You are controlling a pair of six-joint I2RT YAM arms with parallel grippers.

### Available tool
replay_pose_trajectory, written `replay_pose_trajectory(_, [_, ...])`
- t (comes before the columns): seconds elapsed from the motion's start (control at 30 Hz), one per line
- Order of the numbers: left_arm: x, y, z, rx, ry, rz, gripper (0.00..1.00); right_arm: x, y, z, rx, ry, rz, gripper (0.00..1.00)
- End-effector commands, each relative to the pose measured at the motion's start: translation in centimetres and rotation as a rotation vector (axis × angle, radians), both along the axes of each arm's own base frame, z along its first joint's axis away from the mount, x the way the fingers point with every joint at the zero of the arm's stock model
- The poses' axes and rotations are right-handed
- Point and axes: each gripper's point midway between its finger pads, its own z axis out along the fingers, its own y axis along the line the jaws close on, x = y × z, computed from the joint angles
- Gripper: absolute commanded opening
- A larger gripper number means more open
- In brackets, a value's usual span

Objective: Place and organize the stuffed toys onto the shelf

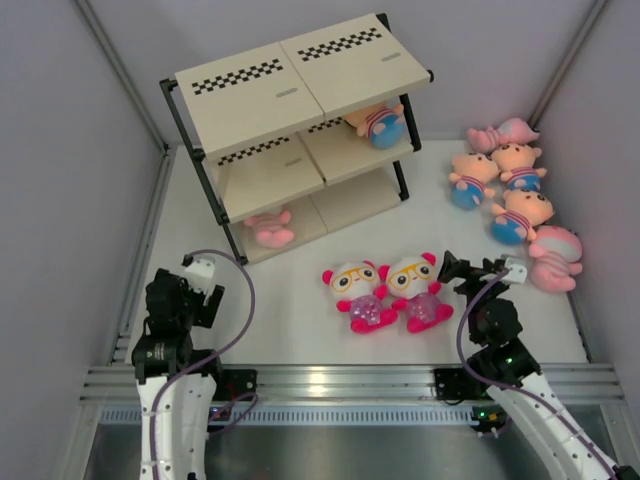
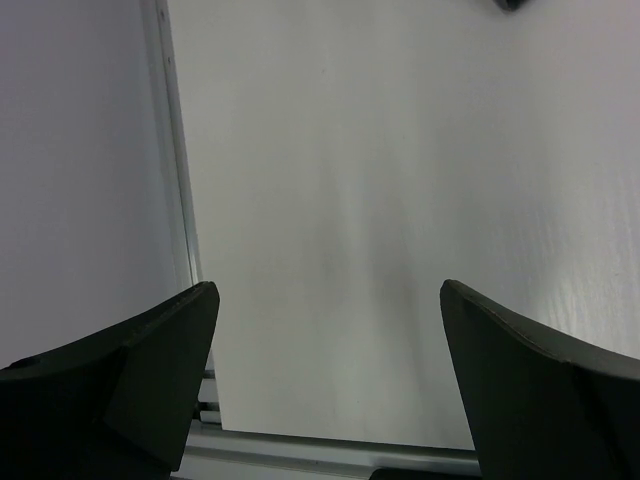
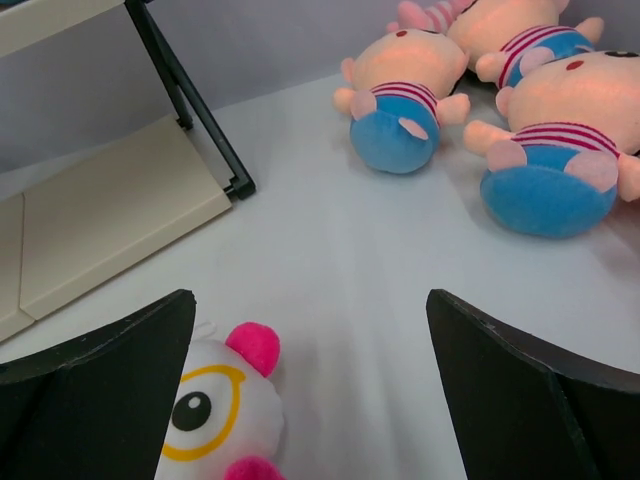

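Left gripper (image 2: 330,300) wide open, empty, over table (image 1: 300,330), right gripper (image 3: 310,300) wide open, empty, beside two glasses toys (image 1: 358,288), shelf (image 1: 300,100) with peach toy (image 1: 378,124) on middle tier, pink toy (image 1: 272,230) on bottom, other toys (image 1: 520,212) at right

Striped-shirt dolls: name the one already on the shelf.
The doll on the shelf's middle tier, right half; the other three lie on the table beside it.

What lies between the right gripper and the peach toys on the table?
Nothing. In the right wrist view, only bare white table separates the open right gripper from the peach toys.
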Motion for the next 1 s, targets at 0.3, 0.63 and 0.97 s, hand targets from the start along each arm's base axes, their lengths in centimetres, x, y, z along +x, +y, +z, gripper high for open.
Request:
replay_pose_trajectory(0.3, [1.1,0.3,5.4,-0.001,-0.171,0.025,0.99,0.4,3.1,7.5,0.188,-0.076,0.138,0.99])
replay_pose_trajectory(0.63, [1.2,-4.6,6.9,-0.114,-0.162,-0.242,0.99,0.5,14.8,8.5,0.049,0.280,0.705,0.85])
replay_pose_trajectory(0.97, [0.9,-3.4,4.9,-0.083,-0.125,-0.179,0.99,-8.0,16.3,-2.9,-0.127,0.863,0.652,0.78])
